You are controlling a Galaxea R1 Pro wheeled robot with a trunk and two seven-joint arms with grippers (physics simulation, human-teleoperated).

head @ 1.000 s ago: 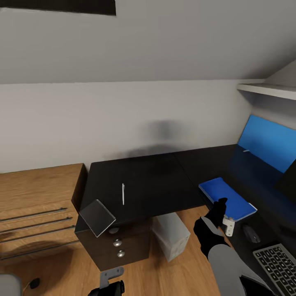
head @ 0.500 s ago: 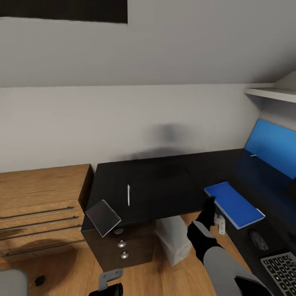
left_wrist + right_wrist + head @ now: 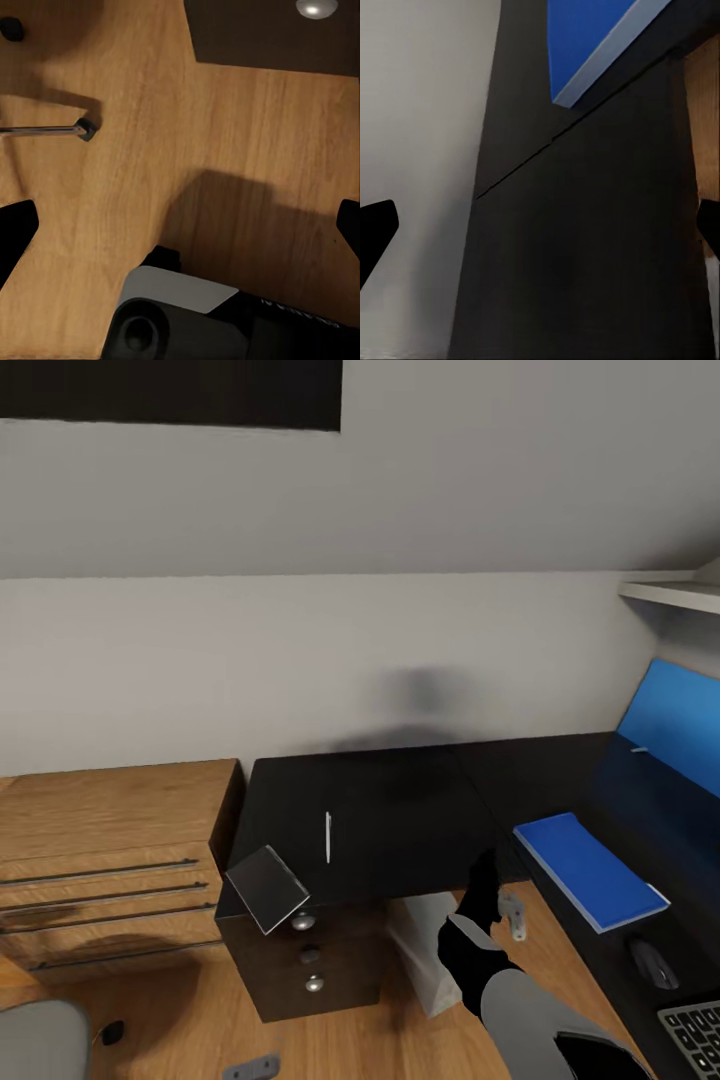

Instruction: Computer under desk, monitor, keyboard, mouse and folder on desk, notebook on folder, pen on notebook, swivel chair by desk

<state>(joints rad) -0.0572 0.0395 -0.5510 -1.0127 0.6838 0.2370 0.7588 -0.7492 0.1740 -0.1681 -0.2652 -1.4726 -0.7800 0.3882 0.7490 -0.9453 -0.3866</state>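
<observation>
Notebook first: the small thin dark-grey glossy notebook (image 3: 266,887) lies at the front corner of the large black L-shaped desk (image 3: 400,810), above the three-drawer pedestal with round silver knobs (image 3: 304,921). It sits skewed, one corner jutting past the desk edge over the drawers, its long axis running diagonally from the desk's front edge back toward the wall. That overhang may help a pickup, since a finger could slip under the free corner.

Just beside it, apart and not touching, the thin white stick pen (image 3: 328,836) lies flat with its long axis pointing from the front edge straight toward the wall. Well apart, on the other wing of the desk, the flat bright-blue folder (image 3: 589,869) rests with its pale page edge facing the room and its long axis running along that wing, toward the small dark-grey oval mouse (image 3: 654,963) near it and the corner of the black-keyed keyboard (image 3: 692,1032) beyond. The folder seems to be in place as the base of the stack, with nothing on it yet.

Below the desktop stands the light-grey computer tower (image 3: 425,950), partly behind the arm.

The right gripper (image 3: 497,888) hangs off the desk's inner front edge, between notebook and folder; its wrist view shows the dark fingertips (image 3: 376,229) far apart with nothing between them, so it looks wide and empty. The left gripper (image 3: 180,225) points at the light wood floor (image 3: 142,150), likewise spread and empty, probably parked out of the way.
</observation>
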